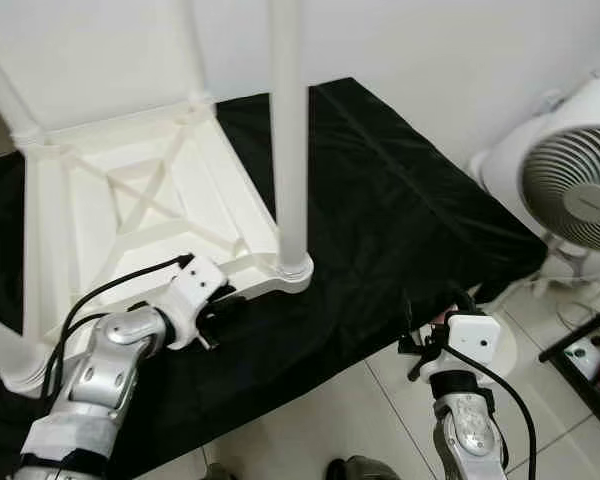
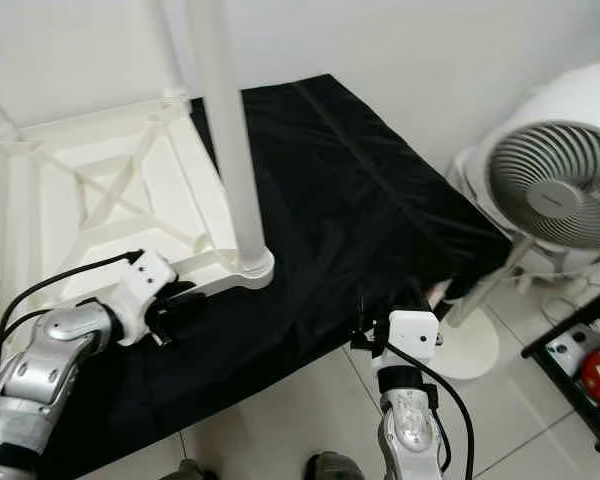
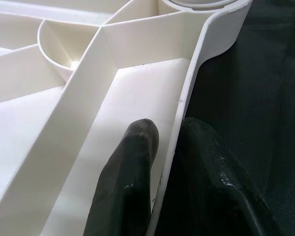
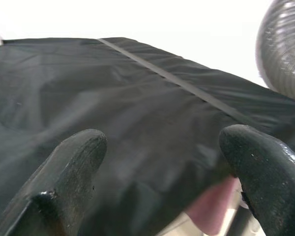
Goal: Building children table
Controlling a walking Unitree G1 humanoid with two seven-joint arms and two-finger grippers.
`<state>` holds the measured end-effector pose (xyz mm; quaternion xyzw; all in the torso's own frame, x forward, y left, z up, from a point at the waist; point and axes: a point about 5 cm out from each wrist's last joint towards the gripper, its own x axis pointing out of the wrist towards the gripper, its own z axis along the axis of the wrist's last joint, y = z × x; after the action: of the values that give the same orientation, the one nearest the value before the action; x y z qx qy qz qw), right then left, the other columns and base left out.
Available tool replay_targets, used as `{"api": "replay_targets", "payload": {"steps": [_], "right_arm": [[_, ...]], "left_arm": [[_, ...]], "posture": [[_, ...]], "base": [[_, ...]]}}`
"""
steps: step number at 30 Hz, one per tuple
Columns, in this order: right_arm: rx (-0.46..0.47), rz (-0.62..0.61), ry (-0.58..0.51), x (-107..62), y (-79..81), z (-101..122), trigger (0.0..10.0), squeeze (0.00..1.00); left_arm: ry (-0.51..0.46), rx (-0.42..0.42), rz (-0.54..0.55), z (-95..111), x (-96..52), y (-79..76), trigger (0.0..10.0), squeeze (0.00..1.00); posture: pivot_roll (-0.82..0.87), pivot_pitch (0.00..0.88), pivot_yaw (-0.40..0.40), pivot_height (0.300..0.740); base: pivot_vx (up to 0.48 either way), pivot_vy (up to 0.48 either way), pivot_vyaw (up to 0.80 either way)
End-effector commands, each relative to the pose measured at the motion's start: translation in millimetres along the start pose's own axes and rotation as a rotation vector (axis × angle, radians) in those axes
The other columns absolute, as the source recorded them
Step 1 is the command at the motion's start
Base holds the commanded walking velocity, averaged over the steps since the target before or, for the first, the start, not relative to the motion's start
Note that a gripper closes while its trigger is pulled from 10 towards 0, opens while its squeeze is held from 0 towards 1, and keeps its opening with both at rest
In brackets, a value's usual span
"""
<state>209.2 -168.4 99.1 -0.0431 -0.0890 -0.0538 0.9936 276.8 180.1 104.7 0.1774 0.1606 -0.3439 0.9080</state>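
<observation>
1. The white plastic children's table (image 1: 150, 200) lies upside down on the black cloth (image 1: 380, 220) that covers the tabletop, toward its left side, with its ribbed underside facing up and a cross brace (image 1: 140, 195) in the middle.
2. One fitted leg (image 1: 290, 130) stands upright in the socket at the table's near right corner; other legs rise from the far corner (image 1: 195, 50) and the left corners.
3. The left claw (image 1: 220, 312) is clamped on the near rim (image 3: 182, 113) of the upturned table, just left of that corner socket — in the left wrist view one black finger (image 3: 130, 167) lies inside the rim and the other outside it, against the cloth.
4. The right claw (image 1: 435, 310) hovers at the tabletop's near right edge, its fingers (image 4: 73, 162) spread apart and holding nothing — black cloth lies before them.
5. A white floor fan (image 1: 570, 190) stands on the tiled floor (image 1: 340, 420) off the tabletop's right edge.
6. No writing or label can be read on the table, the cloth or the fan.
</observation>
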Motion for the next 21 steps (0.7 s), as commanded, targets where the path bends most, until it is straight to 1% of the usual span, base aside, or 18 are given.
{"api": "replay_targets", "payload": {"steps": [1,3,5,6,8,10,11,12,14,15,16,17,18,19,20,21], "right_arm": [[-0.002,-0.007,0.004,-2.9,-0.6,-0.9,10.0,0.0],[-0.002,-0.007,0.004,-3.2,-0.6,-1.0,10.0,0.0],[-0.003,-0.008,0.007,-4.0,0.0,-1.6,10.0,0.0],[-0.003,-0.008,0.007,-4.0,0.0,-1.6,10.0,0.0],[-0.002,-0.008,0.011,-4.9,1.2,-2.1,10.0,0.0],[-0.002,-0.008,0.011,-4.9,1.2,-2.1,10.0,0.0],[0.0,-0.007,0.013,-5.4,1.9,-2.4,10.0,0.0],[0.0,-0.007,0.013,-5.4,1.9,-2.4,10.0,0.0],[0.0,-0.007,0.016,-6.5,2.6,-2.9,10.0,0.0],[0.0,-0.008,0.018,-7.1,2.9,-3.0,10.0,0.0],[0.0,-0.008,0.018,-7.1,2.9,-3.0,10.0,0.0],[0.0,-0.01,0.019,-7.4,3.0,-3.0,10.0,0.0],[0.0,-0.01,0.019,-7.7,3.1,-3.1,10.0,0.0],[0.0,-0.012,0.02,-8.2,3.1,-2.9,10.0,0.0],[0.0,-0.012,0.02,-8.2,3.1,-2.9,10.0,0.0],[-0.002,-0.015,0.021,-8.7,2.6,-3.3,10.0,0.0]], "left_arm": [[0.181,-0.101,0.364,-41.8,-27.5,31.5,0.0,0.0],[0.185,-0.107,0.382,-43.2,-29.1,32.4,0.0,0.0],[0.125,-0.163,0.48,-40.1,-32.9,34.9,0.0,0.0],[0.125,-0.163,0.48,-40.1,-32.9,34.9,0.0,0.0],[0.035,-0.237,0.527,-31.6,-32.7,30.7,0.0,0.0],[0.035,-0.237,0.527,-31.6,-32.7,30.7,0.0,0.0],[-0.03,-0.259,0.538,-22.8,-31.3,27.2,0.0,0.0],[-0.03,-0.259,0.538,-22.8,-31.3,27.2,0.0,0.0],[-0.136,-0.285,0.563,-7.5,-28.3,20.9,0.0,0.0],[-0.201,-0.282,0.592,2.3,-27.9,19.6,0.0,0.0],[-0.201,-0.282,0.592,2.3,-27.9,19.6,0.0,0.0],[-0.239,-0.278,0.61,8.0,-27.9,18.9,0.0,0.0],[-0.242,-0.276,0.624,10.3,-28.0,19.2,7.8,0.0],[-0.235,-0.274,0.67,9.4,-31.8,22.8,7.4,0.0],[-0.235,-0.274,0.67,9.4,-31.8,22.8,7.4,0.0],[-0.228,-0.225,0.734,8.1,-37.3,29.5,10.0,0.0]], "posture": [[0.02,0.078,0.037,0.74],[0.02,0.078,0.037,0.74],[0.03,0.087,0.042,0.74],[0.03,0.087,0.042,0.74],[0.03,0.092,0.041,0.74],[0.03,0.092,0.041,0.74],[0.03,0.096,0.044,0.74],[0.03,0.096,0.044,0.74],[0.03,0.102,0.049,0.74],[0.03,0.103,0.05,0.74],[0.03,0.103,0.05,0.74],[0.03,0.103,0.05,0.74],[0.03,0.104,0.053,0.74],[0.02,0.106,0.058,0.74],[0.02,0.106,0.058,0.74],[0.02,0.106,0.058,0.74]], "base": [[0.0,0.0,0.0],[0.0,0.0,0.0],[0.0,0.0,0.0],[0.0,0.0,0.0],[0.0,0.0,0.0],[0.0,0.0,0.0],[0.0,0.0,0.0],[0.0,0.0,0.0],[0.0,0.0,0.0],[0.0,0.0,0.0],[0.0,0.0,0.0],[0.0,0.0,0.0],[0.0,0.0,0.0],[0.0,0.0,0.0],[0.0,0.0,0.0],[0.0,0.0,0.0]]}}
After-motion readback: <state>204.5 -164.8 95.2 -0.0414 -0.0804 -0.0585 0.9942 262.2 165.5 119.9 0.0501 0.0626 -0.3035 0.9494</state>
